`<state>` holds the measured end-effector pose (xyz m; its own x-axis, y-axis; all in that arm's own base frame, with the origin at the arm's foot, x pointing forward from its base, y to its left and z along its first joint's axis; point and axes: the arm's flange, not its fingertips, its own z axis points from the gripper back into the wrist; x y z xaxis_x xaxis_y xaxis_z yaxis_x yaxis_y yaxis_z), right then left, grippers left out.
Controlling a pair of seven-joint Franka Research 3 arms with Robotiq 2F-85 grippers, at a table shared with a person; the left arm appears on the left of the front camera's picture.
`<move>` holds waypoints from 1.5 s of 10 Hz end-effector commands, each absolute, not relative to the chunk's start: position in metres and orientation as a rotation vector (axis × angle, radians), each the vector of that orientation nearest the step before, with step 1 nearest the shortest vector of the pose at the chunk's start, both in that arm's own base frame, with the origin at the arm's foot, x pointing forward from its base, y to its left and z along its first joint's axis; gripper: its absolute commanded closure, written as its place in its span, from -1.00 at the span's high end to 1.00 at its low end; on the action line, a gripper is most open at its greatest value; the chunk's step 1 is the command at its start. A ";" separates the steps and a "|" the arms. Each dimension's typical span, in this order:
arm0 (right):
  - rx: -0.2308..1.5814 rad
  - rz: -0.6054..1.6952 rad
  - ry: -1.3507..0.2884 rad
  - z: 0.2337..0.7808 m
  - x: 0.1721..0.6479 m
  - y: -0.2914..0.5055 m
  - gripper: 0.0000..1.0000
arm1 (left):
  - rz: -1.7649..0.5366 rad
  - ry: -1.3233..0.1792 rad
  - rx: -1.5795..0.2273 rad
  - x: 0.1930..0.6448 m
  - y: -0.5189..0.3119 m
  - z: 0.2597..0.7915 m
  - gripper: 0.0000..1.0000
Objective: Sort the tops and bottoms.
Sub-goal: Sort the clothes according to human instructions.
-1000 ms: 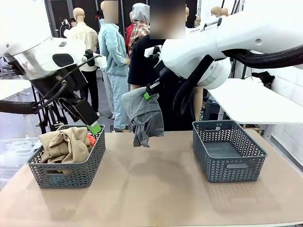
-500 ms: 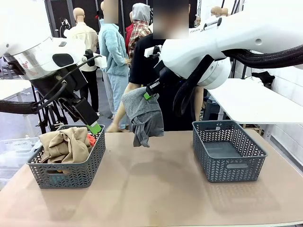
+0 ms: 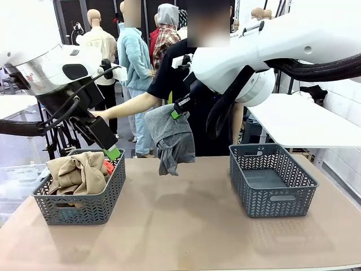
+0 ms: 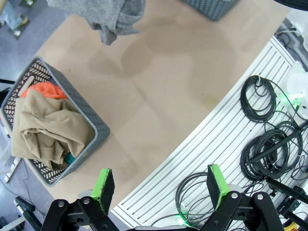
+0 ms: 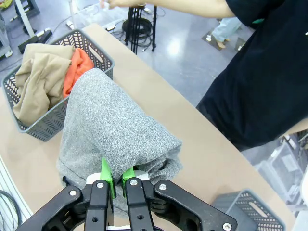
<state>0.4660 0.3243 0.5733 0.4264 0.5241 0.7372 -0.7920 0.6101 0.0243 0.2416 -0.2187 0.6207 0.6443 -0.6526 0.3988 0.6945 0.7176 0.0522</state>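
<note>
My right gripper (image 3: 176, 113) (image 5: 117, 177) is shut on a heather grey garment (image 3: 169, 138) (image 5: 110, 130) that hangs above the middle of the table. Its lower folds also show in the left wrist view as the grey garment (image 4: 108, 17). A tan khaki garment (image 3: 79, 172) (image 4: 45, 130) (image 5: 36, 77) fills the left basket (image 3: 84, 206) (image 4: 98, 127), with an orange garment (image 3: 109, 166) (image 4: 43, 89) (image 5: 79, 65) tucked beside it and a bit of teal cloth (image 4: 70, 158) under it. My left gripper (image 3: 113, 152) (image 4: 161, 185) hangs open well above the table, clear of that basket.
The right basket (image 3: 273, 180) holds nothing. A person in a black T-shirt (image 5: 269, 72) stands across the table, an arm (image 3: 127, 106) stretched toward my left arm. Cables (image 4: 269, 144) lie on the slatted base below the table's near edge.
The person's arm has risen and stretched out toward my left arm. Both arms and the grey garment have stayed where they were.
</note>
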 end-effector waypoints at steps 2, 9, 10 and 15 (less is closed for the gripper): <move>0.396 0.837 -0.759 0.578 0.469 0.328 -1.00 | -0.785 -0.405 -0.115 0.241 -0.217 0.623 1.00; 0.396 0.837 -0.759 0.578 0.469 0.328 -1.00 | -0.785 -0.405 -0.115 0.241 -0.217 0.623 1.00; 0.396 0.837 -0.759 0.578 0.469 0.328 -1.00 | -0.785 -0.405 -0.115 0.241 -0.217 0.623 1.00; 0.396 0.837 -0.759 0.578 0.469 0.328 -1.00 | -0.826 -0.425 -0.107 0.232 -0.206 0.639 1.00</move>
<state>0.4659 0.3245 0.5733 0.4264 0.5240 0.7372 -0.7920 0.6100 0.0246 0.2377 -0.2162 0.6278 0.6310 -0.6613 0.4056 0.7037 0.7080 0.0596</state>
